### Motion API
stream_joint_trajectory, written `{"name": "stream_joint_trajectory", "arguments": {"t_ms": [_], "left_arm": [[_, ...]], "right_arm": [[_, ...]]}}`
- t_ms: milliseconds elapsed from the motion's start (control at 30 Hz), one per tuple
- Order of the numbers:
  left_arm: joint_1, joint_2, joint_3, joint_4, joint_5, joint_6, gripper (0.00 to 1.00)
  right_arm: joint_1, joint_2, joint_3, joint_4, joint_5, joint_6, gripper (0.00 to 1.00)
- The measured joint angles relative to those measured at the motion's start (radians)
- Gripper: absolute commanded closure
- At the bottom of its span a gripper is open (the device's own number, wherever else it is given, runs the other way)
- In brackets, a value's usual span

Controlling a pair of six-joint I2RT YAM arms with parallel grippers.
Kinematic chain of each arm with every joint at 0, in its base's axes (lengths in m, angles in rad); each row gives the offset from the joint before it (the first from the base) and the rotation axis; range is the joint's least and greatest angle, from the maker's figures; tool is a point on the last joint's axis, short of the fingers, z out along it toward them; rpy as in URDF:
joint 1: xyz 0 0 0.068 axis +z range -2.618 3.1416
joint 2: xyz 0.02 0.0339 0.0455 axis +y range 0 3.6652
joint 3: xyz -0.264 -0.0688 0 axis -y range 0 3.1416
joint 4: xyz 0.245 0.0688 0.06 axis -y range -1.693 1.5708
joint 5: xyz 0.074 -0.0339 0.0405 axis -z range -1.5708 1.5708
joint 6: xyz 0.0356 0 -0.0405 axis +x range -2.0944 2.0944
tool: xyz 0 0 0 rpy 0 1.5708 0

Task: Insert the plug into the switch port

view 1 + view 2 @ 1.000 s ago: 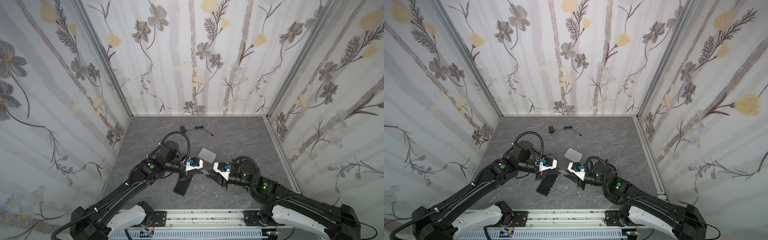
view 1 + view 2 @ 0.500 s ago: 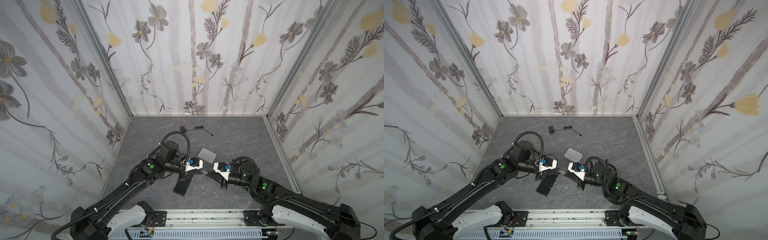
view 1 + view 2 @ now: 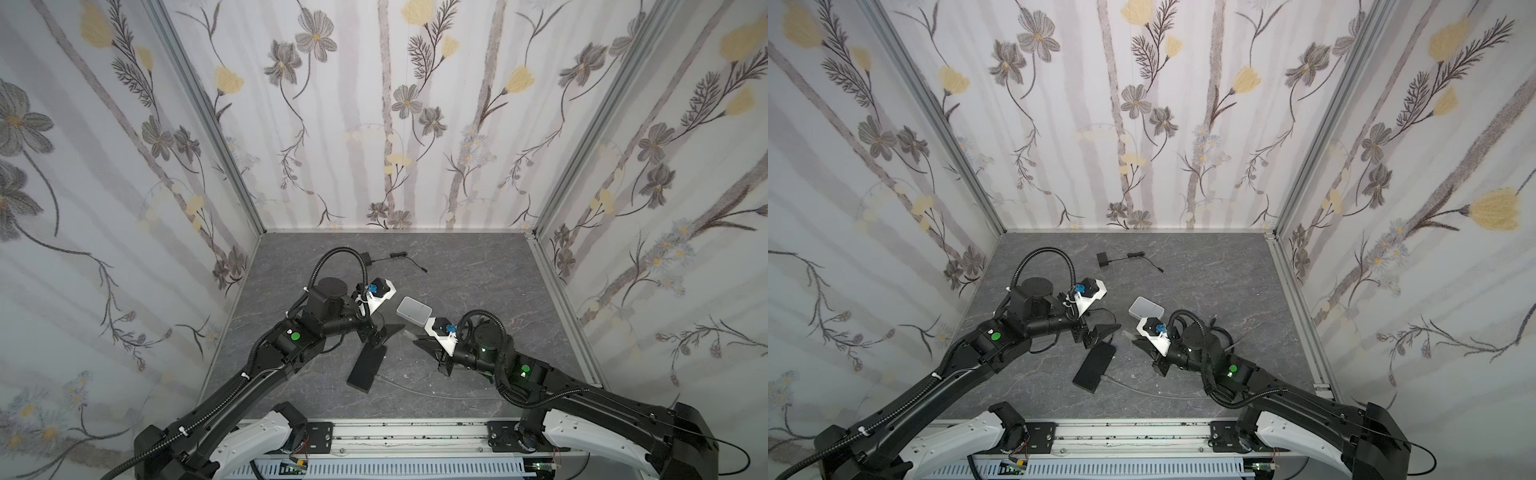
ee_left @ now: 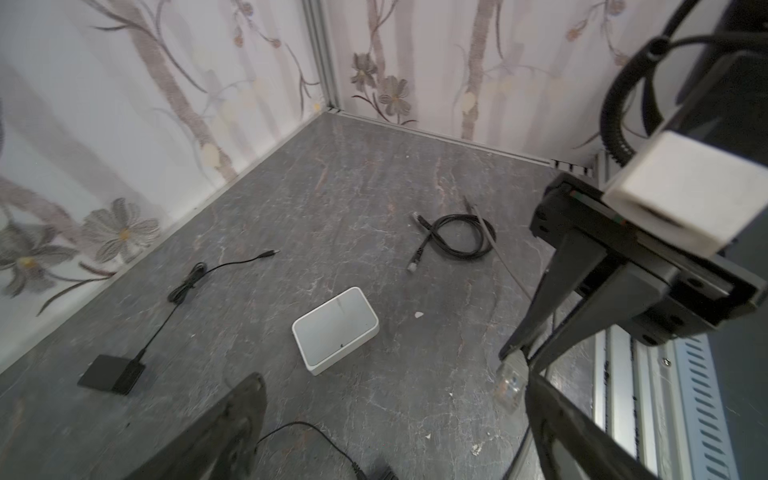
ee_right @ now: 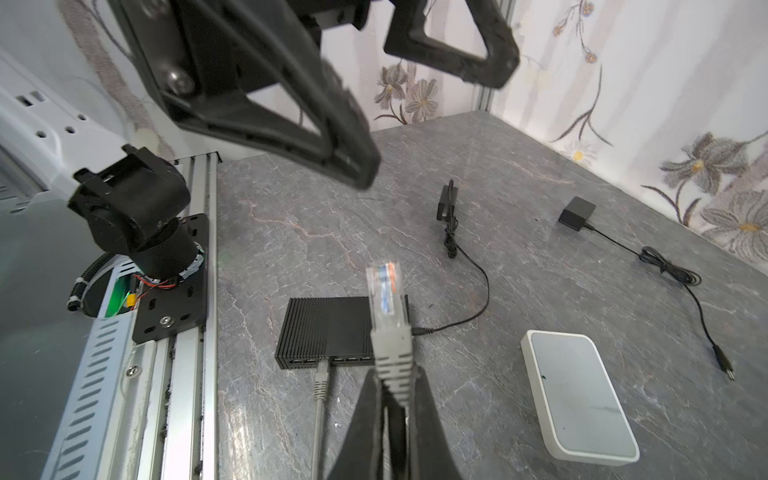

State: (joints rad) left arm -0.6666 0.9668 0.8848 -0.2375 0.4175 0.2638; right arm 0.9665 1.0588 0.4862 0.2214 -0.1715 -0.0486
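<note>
Plug [image 5: 386, 299]: clear connector with a grey boot, held off the table just beside the white box [image 3: 414, 309] at its corner nearest the base rail [image 3: 407, 434].
Switch port: on a thin side face of the black switch; the row of sockets can be made out in the right wrist view.
Right gripper [image 5: 395, 390]: jaws clamped on the plug's grey boot, with the clear tip pointing away from the fingers.
Left gripper [image 3: 384, 333]: jaws wide apart with nothing between them, raised beside the white box on its left-arm side.
White box position: flat on the grey table [image 3: 478, 282], pale grey top upward.
Black switch [image 5: 324, 328]: near the white box, toward the left arm and base rail. A row of ports lines its side face, and one of them holds a grey cable plug [image 5: 321, 376].
Surroundings: one black adapter [image 3: 365, 257] with a thin lead lies beyond the white box toward the back wall. A second adapter [image 5: 448, 203] has its lead running to the black switch. A coiled black cable [image 4: 457, 237] lies on the white box's right-arm side.
Count: two flat boxes, two adapters, two grey-booted plugs, one coiled cable.
</note>
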Motion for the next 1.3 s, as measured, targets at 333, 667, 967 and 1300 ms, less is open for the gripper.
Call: {"name": "stream_joint_trajectory", "arguments": {"t_ms": [333,667,967,1300], "left_arm": [[0.020,-0.155,-0.159,-0.095,-0.308,-0.420,0.00],[0.124,-0.182,-0.346,-0.142,-0.504,-0.760,0.00],[0.192,-0.021,-0.357,-0.127,-0.491,-0.873,0.00],[0.193,0.097,-0.398,-0.007,-0.386,-0.839,0.18]], "right_arm": [[-0.001,0.023,-0.102,0.030,0.051,0.125,1.00],[-0.001,0.092,-0.147,0.058,-0.031,0.201,1.00],[0.000,0.196,-0.113,-0.007,-0.027,0.204,1.00],[0.005,0.402,-0.041,-0.060,-0.023,0.231,1.00]]}}
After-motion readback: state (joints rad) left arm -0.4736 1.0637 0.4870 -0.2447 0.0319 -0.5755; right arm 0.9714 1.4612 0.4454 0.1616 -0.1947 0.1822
